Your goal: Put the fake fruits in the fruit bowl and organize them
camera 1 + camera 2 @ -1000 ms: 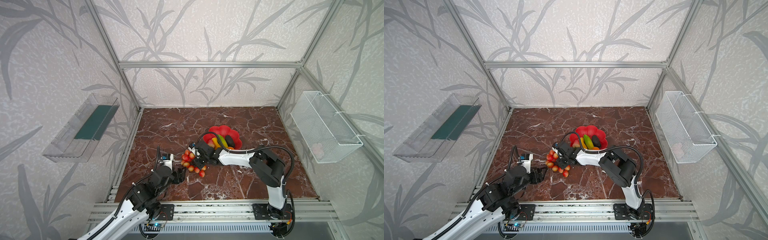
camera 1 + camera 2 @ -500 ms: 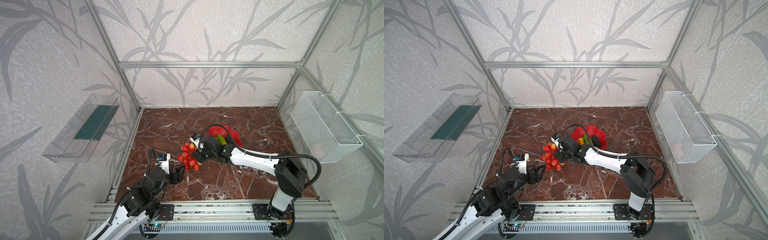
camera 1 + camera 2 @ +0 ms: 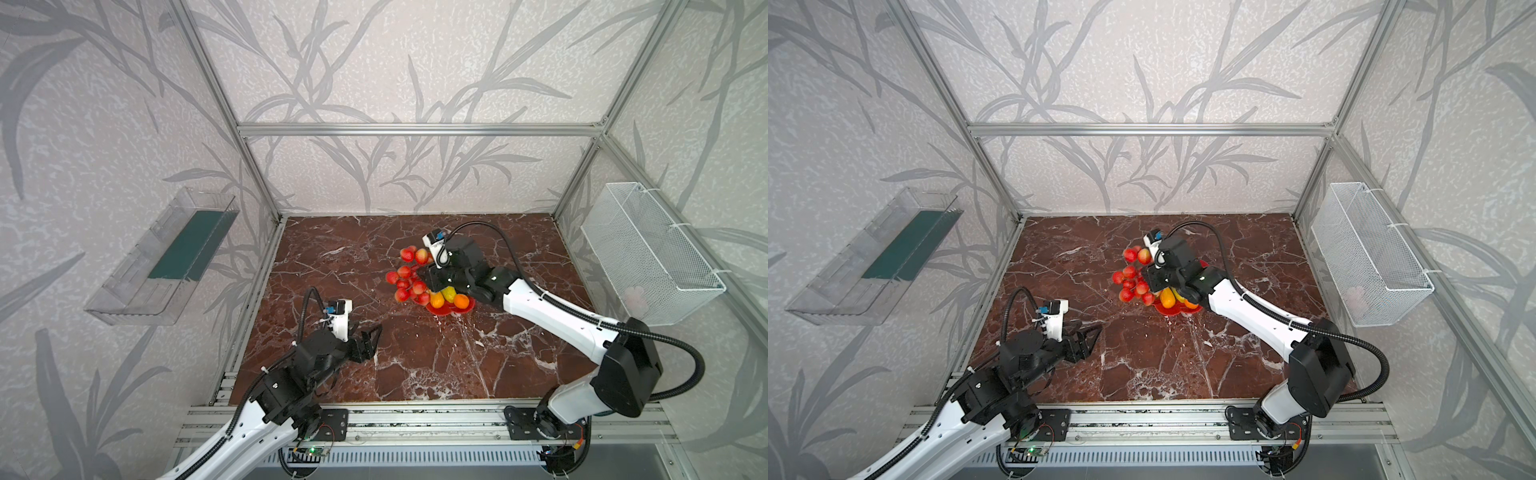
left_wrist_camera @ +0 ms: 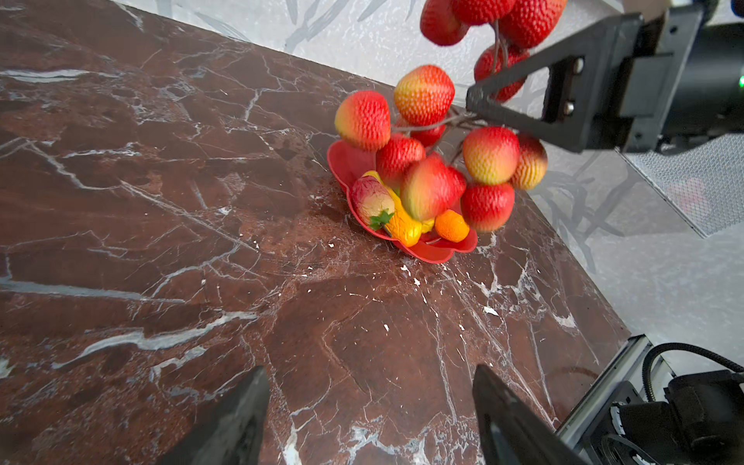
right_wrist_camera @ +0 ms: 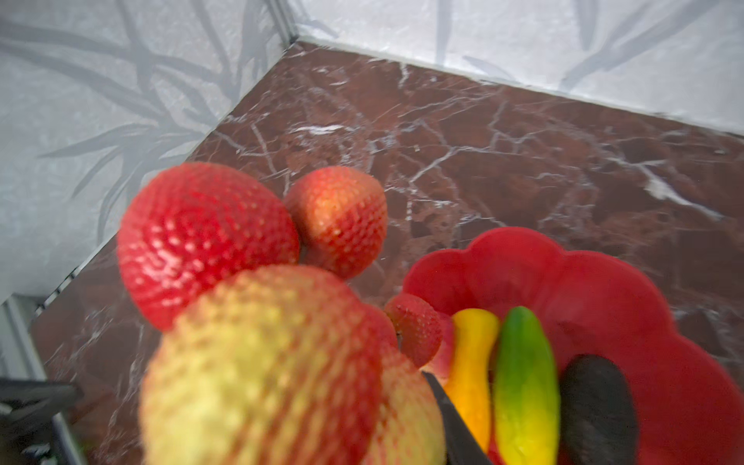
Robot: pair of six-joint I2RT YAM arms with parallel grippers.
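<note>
White arm links (image 3: 552,316), black joints (image 3: 627,370), black corrugated cables (image 3: 701,368), triangular black fingers (image 4: 596,52), white wrist cameras (image 3: 340,320)

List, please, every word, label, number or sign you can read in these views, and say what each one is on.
No text can be read in any view.
The blue tag on the left wrist camera: too small to read.
The blue tag on the right wrist camera: too small to read.
The fruit bowl and the wire basket: no lettering shows.

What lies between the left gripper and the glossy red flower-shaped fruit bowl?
Nothing: only bare brown marble tabletop separates the left gripper from the red bowl, clearest in the left wrist view.
</note>
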